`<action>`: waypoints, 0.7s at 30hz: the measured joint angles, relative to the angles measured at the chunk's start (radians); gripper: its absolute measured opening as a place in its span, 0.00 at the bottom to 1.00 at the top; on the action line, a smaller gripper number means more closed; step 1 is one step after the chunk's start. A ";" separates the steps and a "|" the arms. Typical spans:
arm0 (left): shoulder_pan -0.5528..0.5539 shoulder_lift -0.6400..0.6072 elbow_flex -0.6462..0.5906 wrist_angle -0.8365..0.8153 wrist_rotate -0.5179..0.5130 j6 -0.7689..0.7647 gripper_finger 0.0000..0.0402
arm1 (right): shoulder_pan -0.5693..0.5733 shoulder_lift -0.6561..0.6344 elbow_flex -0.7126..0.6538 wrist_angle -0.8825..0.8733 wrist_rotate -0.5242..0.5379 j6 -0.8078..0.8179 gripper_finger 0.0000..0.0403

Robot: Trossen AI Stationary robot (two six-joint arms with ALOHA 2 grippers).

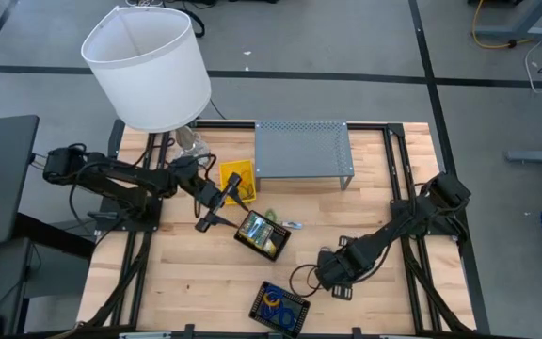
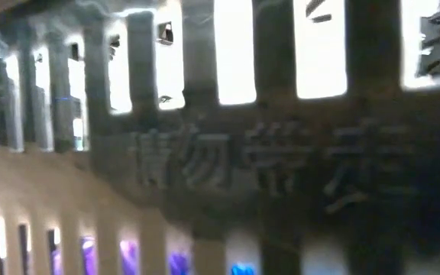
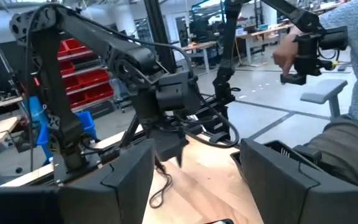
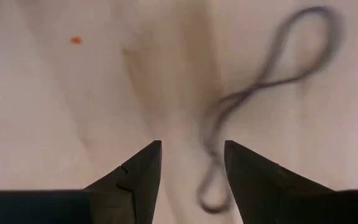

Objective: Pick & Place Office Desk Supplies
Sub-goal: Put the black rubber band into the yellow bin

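Observation:
A dark, twisted rubber band (image 4: 263, 84) lies flat on the wooden table. My right gripper (image 4: 191, 155) hangs open just above it, pointing down, and the band's near loop (image 4: 209, 190) shows between the two fingertips. In the high view the right gripper (image 1: 327, 273) is at the near right, beside that band (image 1: 301, 280). My left gripper (image 1: 222, 207) stands open and level left of centre, next to a black tray (image 1: 263, 235) of yellow-green crayon boxes. Nothing is between its fingers (image 3: 123, 180).
A black mesh basket (image 1: 278, 307) with blue bands stands at the near edge. A yellow bin (image 1: 236, 181), a grey perforated shelf (image 1: 304, 151) and a lamp with a big white shade (image 1: 149, 66) stand toward the back. A person (image 3: 347, 74) sits at the near side of the table.

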 joint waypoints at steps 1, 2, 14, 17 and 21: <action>0.003 0.000 -0.002 0.002 0.000 0.002 0.60 | 0.004 0.000 -0.013 0.031 -0.004 0.007 0.45; 0.006 0.000 -0.013 0.020 -0.002 0.001 0.60 | 0.008 0.000 -0.026 0.062 -0.010 0.015 0.45; 0.154 0.001 -0.350 0.529 -0.122 -0.163 0.60 | 0.004 0.000 -0.063 0.137 -0.006 0.016 0.45; 0.187 0.001 -0.375 0.529 -0.126 -0.166 0.60 | 0.003 0.000 -0.063 0.136 -0.009 0.009 0.45; 0.202 0.001 -0.377 0.531 -0.117 -0.180 0.60 | -0.001 0.000 -0.063 0.131 0.002 0.008 0.45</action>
